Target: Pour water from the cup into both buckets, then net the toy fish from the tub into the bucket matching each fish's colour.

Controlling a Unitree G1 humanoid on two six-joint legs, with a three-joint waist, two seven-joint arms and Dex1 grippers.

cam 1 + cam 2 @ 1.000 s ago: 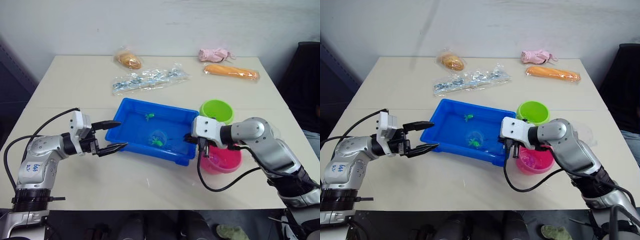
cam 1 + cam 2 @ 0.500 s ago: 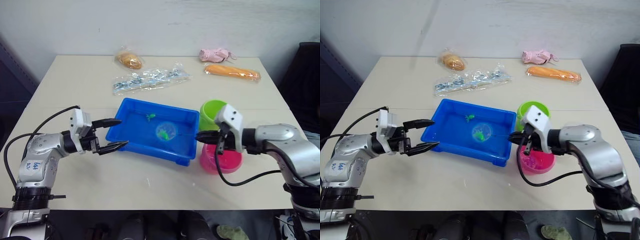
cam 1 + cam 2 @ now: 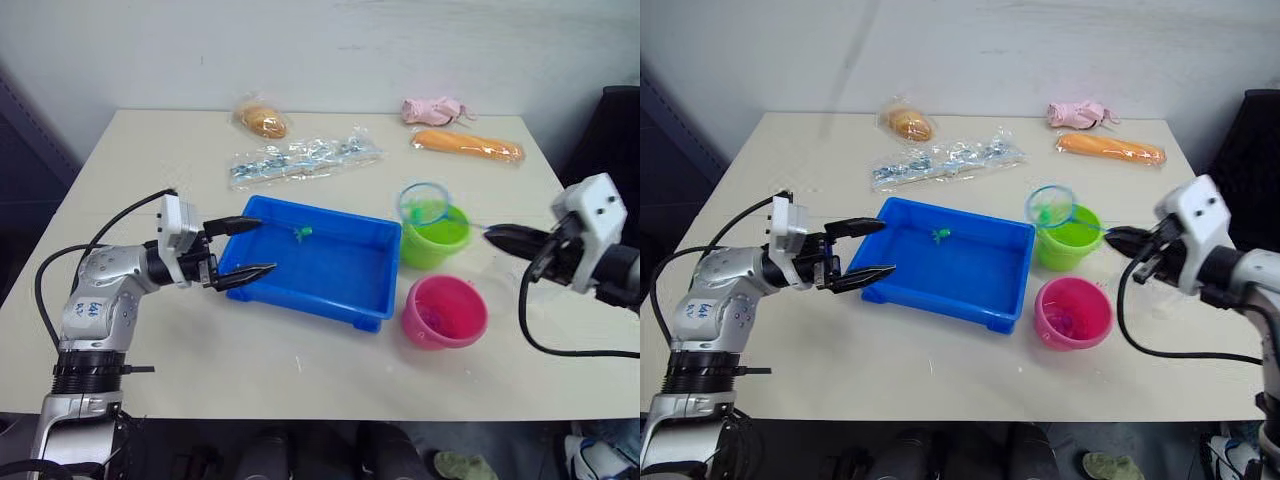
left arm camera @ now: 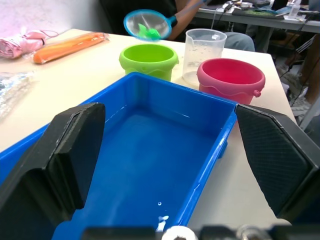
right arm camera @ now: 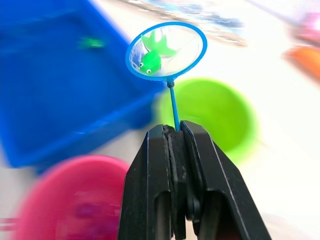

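Observation:
My right gripper is shut on the thin handle of the net. The blue hoop hangs just above the lime green bucket, with a green toy fish lying in the mesh. The pink bucket stands in front of the green one, right of the blue tub. Another green fish floats near the tub's far wall. My left gripper is open, its fingers reaching over the tub's left end. The clear cup stands behind the pink bucket in the left wrist view.
Along the table's far side lie a bagged bun, a clear packet, a long orange packet and a pink bundle. Bare tabletop runs in front of the tub.
My right arm lifted the net with the green fish out of the tub and swung it right, to above the green bucket. My left gripper moved a little farther over the tub.

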